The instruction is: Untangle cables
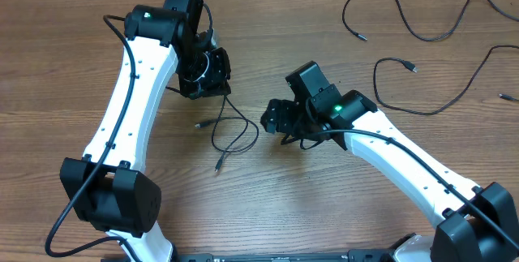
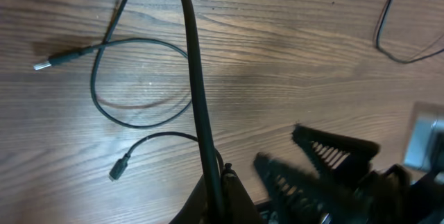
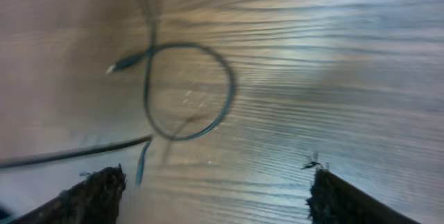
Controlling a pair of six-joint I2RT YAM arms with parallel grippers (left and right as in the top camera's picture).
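– Left end effector (image 1: 212, 83): how does it stand?

– Clenched on a black cable (image 2: 199, 99). In the left wrist view the cord rises from between the closed fingers and runs up across the wood grain to the top edge.

– And the right end effector (image 3: 218, 174)?

– Released. Its two dark fingers stand wide apart at the lower corners of the right wrist view, with wood and some cable between them.

– Where does the rest of the cord lie?

– On the desk (image 1: 324, 19), in the gap between the two arms. It forms a loop (image 3: 232, 89) that crosses over itself. One silver-tipped plug points outward beside the loop, and a second small plug lies just below it. The right end effector hangs near the loop's right side, without touching it.

– Any other cords?

– Yes: loose cables (image 1: 375, 83) lie spread in open curves at the far right of the desk, well apart from the left arm and from the loop.
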